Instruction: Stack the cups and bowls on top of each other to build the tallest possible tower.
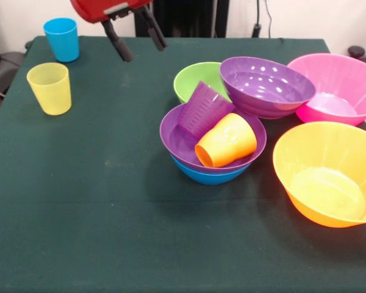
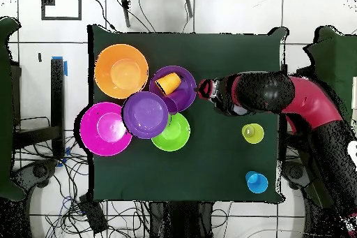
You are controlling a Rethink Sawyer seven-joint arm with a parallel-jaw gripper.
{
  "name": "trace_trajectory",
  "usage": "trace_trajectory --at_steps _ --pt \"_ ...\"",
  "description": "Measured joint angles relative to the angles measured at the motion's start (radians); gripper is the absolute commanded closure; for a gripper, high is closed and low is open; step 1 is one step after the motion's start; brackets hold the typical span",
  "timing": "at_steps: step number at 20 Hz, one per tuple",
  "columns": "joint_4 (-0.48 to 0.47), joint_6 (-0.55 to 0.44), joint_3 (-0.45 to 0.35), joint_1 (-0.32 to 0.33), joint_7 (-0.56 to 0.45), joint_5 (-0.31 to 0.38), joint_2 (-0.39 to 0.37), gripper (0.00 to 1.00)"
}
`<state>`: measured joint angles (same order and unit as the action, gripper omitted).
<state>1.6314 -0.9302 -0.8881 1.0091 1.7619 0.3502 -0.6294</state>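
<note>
front view: arm (image 1: 100, 8) tilts in at the top, tool (image 1: 141, 46) high above table (image 1: 79, 201), fingers spread, empty.

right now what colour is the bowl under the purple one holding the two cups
Blue: the blue bowl shows as a rim beneath it, clearest in the front view.

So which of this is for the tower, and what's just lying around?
Job: blue plastic cup, yellow cup, purple cup, orange cup; blue bowl, nested purple bowl, second purple bowl, green bowl, pink bowl, orange bowl.
Lying about: black floor cables.
</note>
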Motion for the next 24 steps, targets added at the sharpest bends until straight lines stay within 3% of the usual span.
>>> trace_trajectory --at_steps 16,21,24 --pt "-0.03 -0.027 0.089 -0.129 0.0 0.116 -0.123 0.0" --pt "-0.016 -0.02 0.121 -0.137 0.0 0.123 -0.13 0.0" --pt "0.027 0.036 0.165 -0.137 0.0 0.124 -0.131 0.0"
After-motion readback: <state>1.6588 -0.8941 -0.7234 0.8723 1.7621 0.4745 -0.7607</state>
